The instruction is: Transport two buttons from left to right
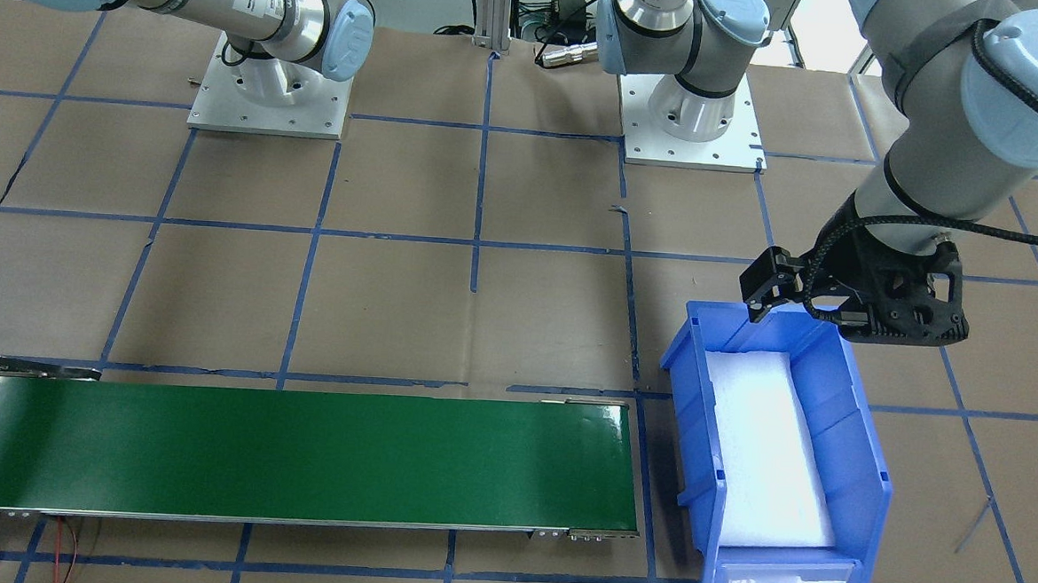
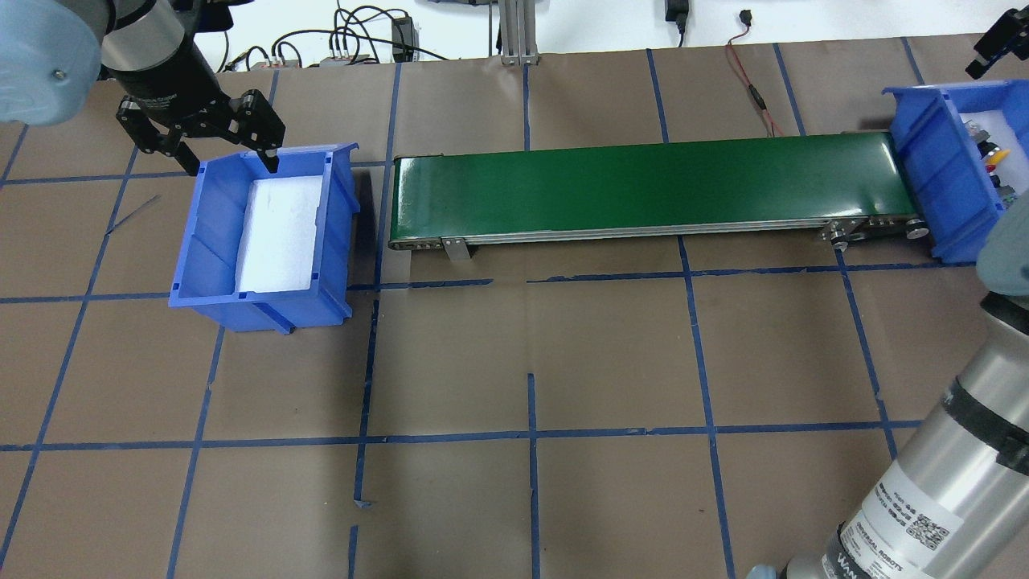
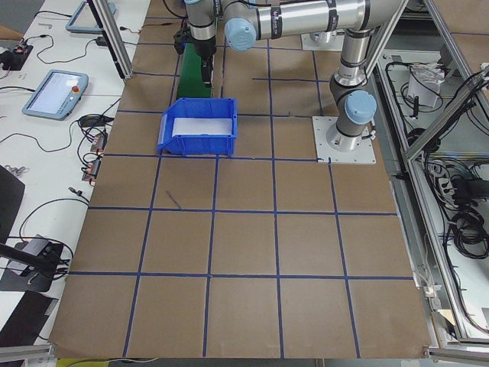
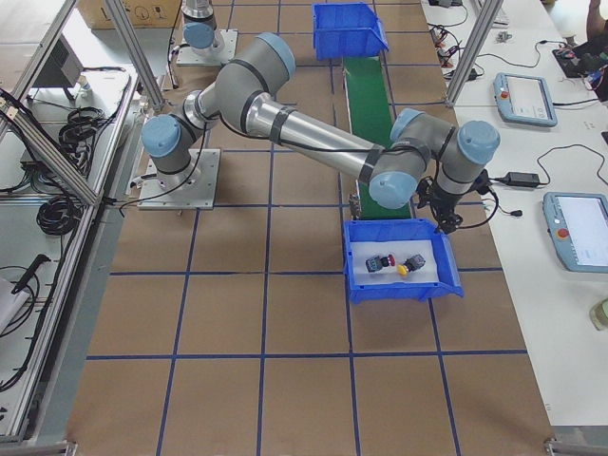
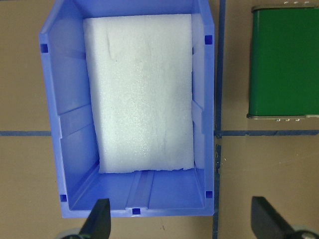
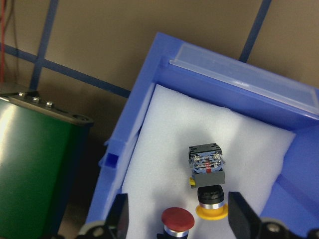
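The yellow-capped button [image 6: 208,196] and the red mushroom-capped button [image 6: 177,219] lie side by side on the white foam in the right blue bin [image 6: 239,64]. They also show in the exterior right view, the red one [image 4: 378,263] to the left of the yellow one [image 4: 407,266]. My right gripper [image 6: 180,219] is open and empty, moving well above them. My left gripper [image 5: 182,219] is open and empty over the left blue bin [image 5: 52,99], which holds only white foam [image 5: 142,94]. The left gripper [image 2: 233,161] sits at that bin's far end in the overhead view.
A green conveyor belt [image 2: 643,181] runs between the left bin [image 2: 265,310] and the right bin [image 2: 924,161]. The table is brown paper with blue tape lines. Both arm bases [image 1: 693,114] stand on the robot's side. Cables lie along the far table edge [image 2: 756,88].
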Robot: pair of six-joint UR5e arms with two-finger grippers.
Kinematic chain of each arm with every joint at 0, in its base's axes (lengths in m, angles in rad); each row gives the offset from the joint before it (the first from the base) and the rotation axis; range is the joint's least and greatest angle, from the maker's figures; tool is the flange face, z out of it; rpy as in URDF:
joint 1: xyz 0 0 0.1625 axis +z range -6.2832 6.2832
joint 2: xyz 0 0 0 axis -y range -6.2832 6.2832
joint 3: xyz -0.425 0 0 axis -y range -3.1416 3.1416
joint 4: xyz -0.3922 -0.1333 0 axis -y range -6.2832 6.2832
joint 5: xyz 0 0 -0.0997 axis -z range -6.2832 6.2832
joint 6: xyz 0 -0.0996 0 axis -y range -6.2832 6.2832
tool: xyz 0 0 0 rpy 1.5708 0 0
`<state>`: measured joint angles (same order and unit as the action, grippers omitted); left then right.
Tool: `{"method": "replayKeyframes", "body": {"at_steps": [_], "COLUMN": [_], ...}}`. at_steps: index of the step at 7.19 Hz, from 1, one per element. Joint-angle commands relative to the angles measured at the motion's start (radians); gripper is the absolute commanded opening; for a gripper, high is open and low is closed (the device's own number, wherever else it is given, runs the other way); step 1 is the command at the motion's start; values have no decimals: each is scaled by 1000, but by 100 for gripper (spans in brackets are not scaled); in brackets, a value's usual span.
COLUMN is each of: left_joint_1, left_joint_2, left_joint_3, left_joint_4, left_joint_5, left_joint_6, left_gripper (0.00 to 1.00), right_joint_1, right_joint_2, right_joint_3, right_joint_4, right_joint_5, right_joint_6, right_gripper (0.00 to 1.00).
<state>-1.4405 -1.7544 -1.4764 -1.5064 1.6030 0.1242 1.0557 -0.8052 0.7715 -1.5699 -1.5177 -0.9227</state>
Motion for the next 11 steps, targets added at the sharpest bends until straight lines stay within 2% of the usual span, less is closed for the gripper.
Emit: {"method": "replayKeyframes", "body": {"at_steps": [1,2,5,7,8,10,11], "left_joint_1": [0,0,0,0,0,0,0], "left_joint_2": [-2,-1,-1,-2,-2,-2,-5], "left_joint_3": [1,-1,-1,-5,-5,-9,-10], "left_joint_4": [0,0,0,0,0,2,2], "left_joint_5": [0,2,2,2,2,3,3], "left_joint_6": [0,0,0,0,0,0,-2], "left_gripper": [100,100,100,100,100,100,100], "right_joint_1": [79,151,355,453,467,466,449], "right_joint_2": [-57,-78,-153,-236,-306,-487,-536], "right_joint_3": [3,6,28,125,214,485,574], "right_joint_4": [8,28,122,166,168,113,104], "right_joint_5": [25,24,10,4,2,11,19], "right_joint_6": [11,48,322,450,490,495,493], "right_gripper": [88,88,88,88,94,98,99]}}
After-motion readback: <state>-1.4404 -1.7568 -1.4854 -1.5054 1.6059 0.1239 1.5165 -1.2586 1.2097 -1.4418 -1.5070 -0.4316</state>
